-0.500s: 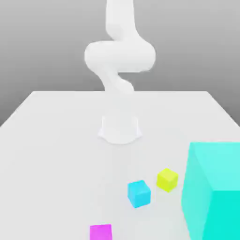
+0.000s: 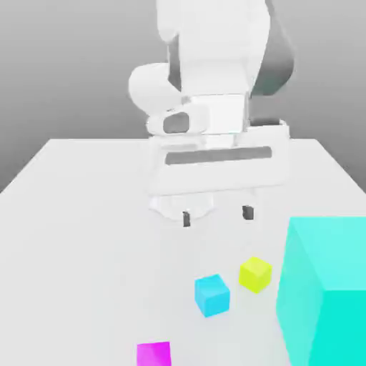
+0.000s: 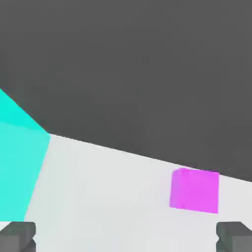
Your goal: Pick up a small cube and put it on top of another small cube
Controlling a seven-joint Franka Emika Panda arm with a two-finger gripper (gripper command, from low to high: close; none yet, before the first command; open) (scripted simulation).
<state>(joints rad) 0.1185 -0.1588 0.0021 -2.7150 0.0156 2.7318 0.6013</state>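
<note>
The small sky-blue cube rests on the white table in the exterior view, near the front. A small yellow cube sits just to its right and slightly behind. A small magenta cube lies at the front edge, and it appears again in the hand view. My gripper hangs above the table behind the blue and yellow cubes, open, with nothing between its dark fingertips. Both fingertips stand wide apart in the hand view.
A huge turquoise cube stands at the exterior view's right, close to the yellow cube; one face of it also appears in the hand view. The white arm's base rises at the table's middle behind the gripper.
The hand and gripper have come into the exterior view, now hanging low over the table in front of the arm's base. The cubes have not moved.
</note>
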